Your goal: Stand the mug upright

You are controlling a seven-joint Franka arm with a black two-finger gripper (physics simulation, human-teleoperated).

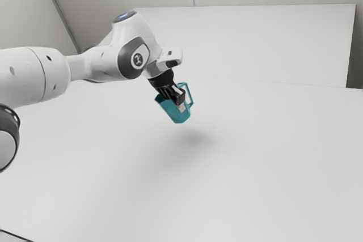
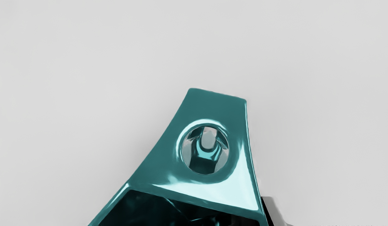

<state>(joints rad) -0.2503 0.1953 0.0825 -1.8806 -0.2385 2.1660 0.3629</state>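
Item under inspection: one teal mug (image 1: pixel 174 112), located in the air above the white table (image 1: pixel 258 160), with a soft shadow on the surface below it. The exterior view has its body leaning, the long axis running from upper left to lower right, and the handle (image 1: pixel 190 94) on the upper right side. It is not standing upright on the table.

Condition of the gripper (image 1: pixel 178 101): assessed as clamped on the mug, the jaws pinching its body from two sides. The mug's suspension clear of the table supports this finding. In the wrist view one finger (image 2: pixel 273 208) lies against the outside of the teal body; contact on the other side is largely hidden.

Handling assessment: the surface is glossy, with bright highlights, and is likely slippery. The body appears rigid and should not yield under pressure. Material cannot be confirmed; if ceramic, it would be moderately heavy and liable to chip. A round opening is noted in the teal surface facing the wrist camera.

Recommended hold: a firm, even pinch on the body wall, since a grip well off the centre of weight could let the mug pivot. The handle offers an alternative but would probably swing more. The remaining work is judged to be levelling the base and setting it down gently
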